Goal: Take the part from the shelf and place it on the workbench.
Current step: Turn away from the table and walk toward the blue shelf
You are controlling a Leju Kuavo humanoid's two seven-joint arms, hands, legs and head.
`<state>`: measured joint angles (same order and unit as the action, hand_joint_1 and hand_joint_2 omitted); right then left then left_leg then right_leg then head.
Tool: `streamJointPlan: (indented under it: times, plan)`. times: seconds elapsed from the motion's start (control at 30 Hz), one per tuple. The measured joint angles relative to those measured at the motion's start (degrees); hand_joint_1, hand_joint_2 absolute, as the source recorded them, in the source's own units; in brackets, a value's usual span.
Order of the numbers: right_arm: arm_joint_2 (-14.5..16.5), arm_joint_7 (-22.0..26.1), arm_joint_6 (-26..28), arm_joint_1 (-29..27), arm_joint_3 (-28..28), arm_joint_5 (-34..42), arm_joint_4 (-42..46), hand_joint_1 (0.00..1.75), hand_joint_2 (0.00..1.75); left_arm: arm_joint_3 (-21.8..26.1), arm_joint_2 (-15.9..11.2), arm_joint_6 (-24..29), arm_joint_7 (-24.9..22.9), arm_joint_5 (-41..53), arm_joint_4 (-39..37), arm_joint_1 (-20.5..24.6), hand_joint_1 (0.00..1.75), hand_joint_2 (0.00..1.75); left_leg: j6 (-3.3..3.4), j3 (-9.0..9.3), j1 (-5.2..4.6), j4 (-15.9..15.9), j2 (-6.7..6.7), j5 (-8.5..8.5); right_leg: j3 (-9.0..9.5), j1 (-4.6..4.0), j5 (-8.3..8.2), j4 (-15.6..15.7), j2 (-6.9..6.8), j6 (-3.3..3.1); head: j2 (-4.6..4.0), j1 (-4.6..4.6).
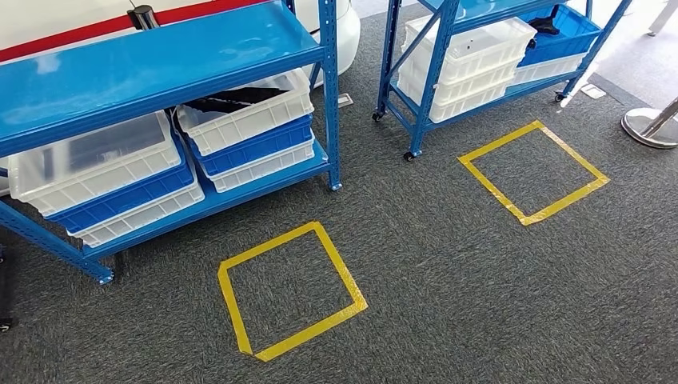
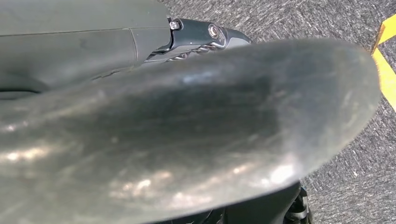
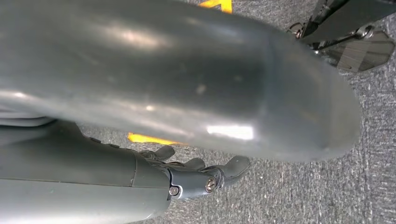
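A blue metal shelf (image 1: 160,56) stands at the left of the head view, its lower level stacked with white and blue bins. One white bin (image 1: 248,120) holds a dark part (image 1: 232,99). My left hand (image 2: 187,130) hangs over grey carpet, its thick thumb close to the camera and a dark finger (image 2: 210,32) stretched out beside it, holding nothing. Likewise my right hand (image 3: 187,84) hangs above the carpet, its fingers (image 3: 205,172) extended with nothing in them.
A second blue shelf (image 1: 436,64) on castors stands at the back right with more bins; one blue bin holds a dark object (image 1: 546,24). Two yellow tape squares (image 1: 344,276) (image 1: 528,216) mark the carpet. A chrome stanchion base (image 1: 649,126) sits at the right edge.
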<state>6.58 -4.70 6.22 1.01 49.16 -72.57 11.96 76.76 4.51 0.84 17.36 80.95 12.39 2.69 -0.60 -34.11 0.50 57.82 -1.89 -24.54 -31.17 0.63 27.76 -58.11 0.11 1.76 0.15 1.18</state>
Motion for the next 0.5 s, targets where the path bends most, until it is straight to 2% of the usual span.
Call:
streamJointPlan:
  times: [0.4, 0.47, 0.5]
  plan:
    - [0.0, -0.1, -0.1, 0.0, 0.0, -0.6, 0.0, 0.0, 0.0, 0.0, -0.1, -0.5, -0.8, 0.0, 0.0, 0.0, 0.0, 0.0, 0.12, -0.13, -0.54, 0.2, -0.01, -0.11, 0.06, 0.67, -0.11, 0.3, 0.0, 0.18, 0.0, -0.01]
    - [0.2, -0.1, 0.0, 0.0, 0.0, -0.6, 0.0, 0.0, 0.0, 0.0, -0.2, 0.2, -0.6, 0.0, 0.0, 0.0, 0.0, 0.0, 0.81, -0.16, -0.76, 0.1, 0.01, -0.16, 0.39, 0.96, -0.34, 0.8, -0.02, 0.59, 0.0, 0.07]
    - [0.3, -0.2, 0.0, 0.0, 0.0, -0.6, 0.0, 0.0, 0.0, 0.0, -0.3, 0.5, -0.5, 0.0, 0.0, 0.0, 0.0, 0.0, 1.39, 0.18, -0.57, -0.6, 0.04, 0.13, 0.54, 0.97, -0.44, 1.0, -0.03, 0.78, 0.0, 0.12]
